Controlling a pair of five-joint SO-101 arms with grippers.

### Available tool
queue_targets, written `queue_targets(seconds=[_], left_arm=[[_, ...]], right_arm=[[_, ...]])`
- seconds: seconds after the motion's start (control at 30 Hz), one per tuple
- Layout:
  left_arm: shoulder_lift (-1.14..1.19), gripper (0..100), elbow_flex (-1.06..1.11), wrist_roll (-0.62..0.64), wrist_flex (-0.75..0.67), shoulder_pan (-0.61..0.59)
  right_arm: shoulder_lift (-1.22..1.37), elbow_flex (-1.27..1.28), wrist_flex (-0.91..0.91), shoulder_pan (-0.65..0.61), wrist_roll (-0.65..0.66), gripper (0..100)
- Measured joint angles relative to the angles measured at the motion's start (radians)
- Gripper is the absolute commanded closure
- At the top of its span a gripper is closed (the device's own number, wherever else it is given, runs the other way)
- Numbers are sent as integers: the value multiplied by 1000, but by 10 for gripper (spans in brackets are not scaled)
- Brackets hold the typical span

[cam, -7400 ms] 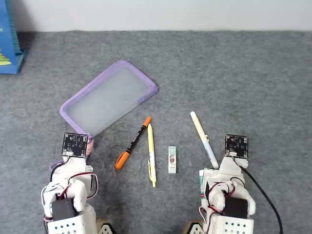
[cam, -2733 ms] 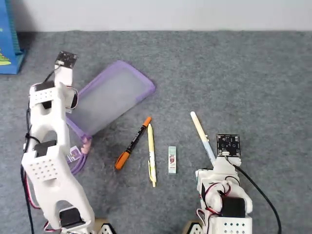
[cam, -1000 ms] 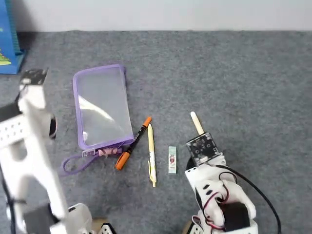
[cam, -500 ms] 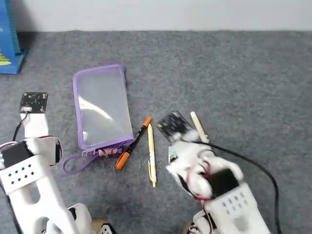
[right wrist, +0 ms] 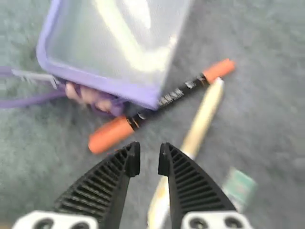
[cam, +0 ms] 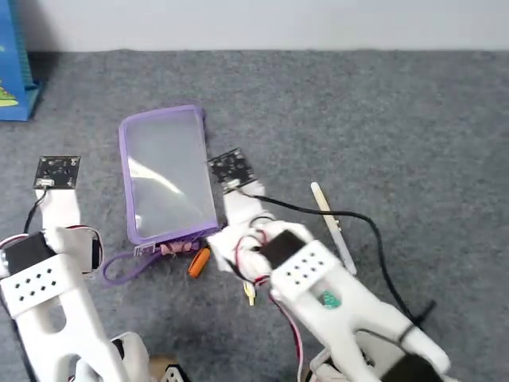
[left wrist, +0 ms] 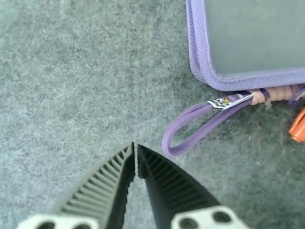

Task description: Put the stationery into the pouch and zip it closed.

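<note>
The clear pouch with purple trim (cam: 165, 175) lies left of centre, its zip end and purple strap (cam: 119, 272) toward the arms. An orange marker (right wrist: 157, 107) rests against the pouch corner (right wrist: 119, 38), with a yellow pen (right wrist: 200, 119) and a small eraser (right wrist: 238, 186) beside it. A cream and blue pen (cam: 332, 227) lies farther right. My right gripper (right wrist: 148, 157) hovers just above the marker's orange cap (cam: 199, 261), jaws slightly apart and holding nothing. My left gripper (left wrist: 136, 149) is shut above bare carpet beside the strap loop (left wrist: 200, 129).
The right arm (cam: 310, 278) stretches across the pens and hides the eraser from above. A blue box (cam: 14, 72) stands at the far left edge. Grey carpet lies bare to the right and behind the pouch.
The right arm has swung left from beside the eraser to over the marker and pouch corner. The left arm has hardly moved in the last half second.
</note>
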Motion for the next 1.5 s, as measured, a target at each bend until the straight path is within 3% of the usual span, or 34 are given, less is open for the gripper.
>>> queue_targets(seconds=[0.2, 0.7, 1.17, 1.5], left_arm=[[0, 985, 0, 0, -48, -83], [0, 985, 54, 6, -81, -101], [0, 985, 64, 6, -95, -101], [0, 985, 64, 6, -95, -101]], right_arm=[[153, 0, -126, -104, -44, 908], [433, -244, -196, -137, -46, 908], [683, -542, 120, -106, -95, 912], [684, -628, 308, 114, -58, 908]])
